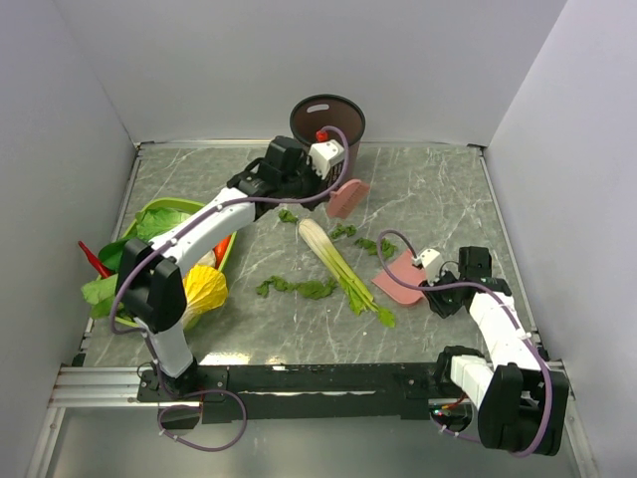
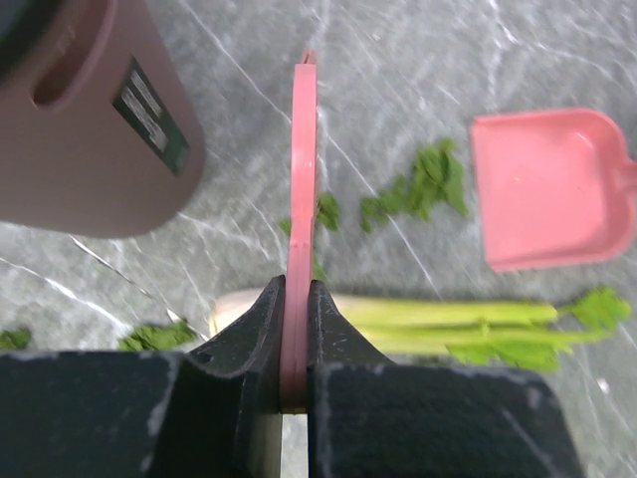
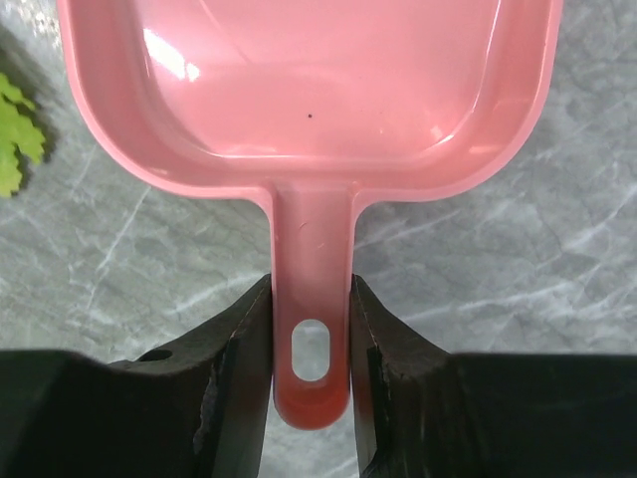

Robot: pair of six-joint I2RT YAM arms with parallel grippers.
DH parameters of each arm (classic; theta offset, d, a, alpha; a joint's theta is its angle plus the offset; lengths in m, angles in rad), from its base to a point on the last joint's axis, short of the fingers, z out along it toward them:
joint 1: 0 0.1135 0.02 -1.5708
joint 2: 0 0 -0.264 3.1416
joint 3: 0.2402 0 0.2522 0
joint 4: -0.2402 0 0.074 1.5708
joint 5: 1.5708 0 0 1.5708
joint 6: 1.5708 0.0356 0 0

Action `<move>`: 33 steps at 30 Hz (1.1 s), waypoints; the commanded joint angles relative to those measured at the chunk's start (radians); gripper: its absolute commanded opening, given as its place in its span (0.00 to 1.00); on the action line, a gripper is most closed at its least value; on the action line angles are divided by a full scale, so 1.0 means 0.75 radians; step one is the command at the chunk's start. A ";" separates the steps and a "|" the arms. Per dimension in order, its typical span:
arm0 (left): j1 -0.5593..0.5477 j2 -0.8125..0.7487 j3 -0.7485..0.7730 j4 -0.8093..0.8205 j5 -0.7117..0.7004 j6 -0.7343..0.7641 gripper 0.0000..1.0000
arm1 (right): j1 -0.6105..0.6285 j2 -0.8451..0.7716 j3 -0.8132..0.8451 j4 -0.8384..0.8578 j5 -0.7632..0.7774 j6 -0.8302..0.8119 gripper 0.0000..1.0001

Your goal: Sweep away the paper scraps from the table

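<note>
Dark-green paper scraps lie on the grey marble table [image 1: 438, 189]: one bunch [image 1: 297, 288] left of the celery, smaller ones [image 1: 343, 231] [image 1: 373, 246] near the dustpan. My left gripper [image 1: 336, 189] [image 2: 297, 299] is shut on a flat pink brush [image 1: 348, 197] [image 2: 302, 179], held on edge above the table's back middle. Scraps [image 2: 418, 189] show beyond it. My right gripper [image 1: 428, 281] [image 3: 311, 299] is shut on the handle of the pink dustpan [image 1: 400, 277] [image 3: 309, 90], which lies flat and empty. One scrap [image 3: 15, 129] lies left of it.
A dark brown bin [image 1: 326, 119] [image 2: 90, 110] stands at the back, just behind the brush. A white-and-green bunch of celery lies mid-table. A green tray [image 1: 169, 214] with a yellow-green cabbage [image 1: 204, 289] sits at the left. Walls close in three sides.
</note>
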 commanded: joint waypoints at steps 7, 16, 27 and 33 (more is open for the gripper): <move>-0.026 0.243 0.319 -0.122 -0.250 0.006 0.01 | 0.014 0.044 0.132 -0.177 0.105 -0.019 0.16; -0.048 0.371 0.371 -0.130 -0.015 -0.082 0.01 | 0.056 0.183 0.226 -0.171 0.130 0.047 0.15; -0.143 0.441 0.383 -0.012 0.508 -0.301 0.01 | 0.130 0.359 0.349 -0.151 0.138 0.069 0.13; -0.104 0.384 0.324 0.064 0.630 -0.434 0.01 | 0.136 0.390 0.373 -0.138 0.116 0.106 0.13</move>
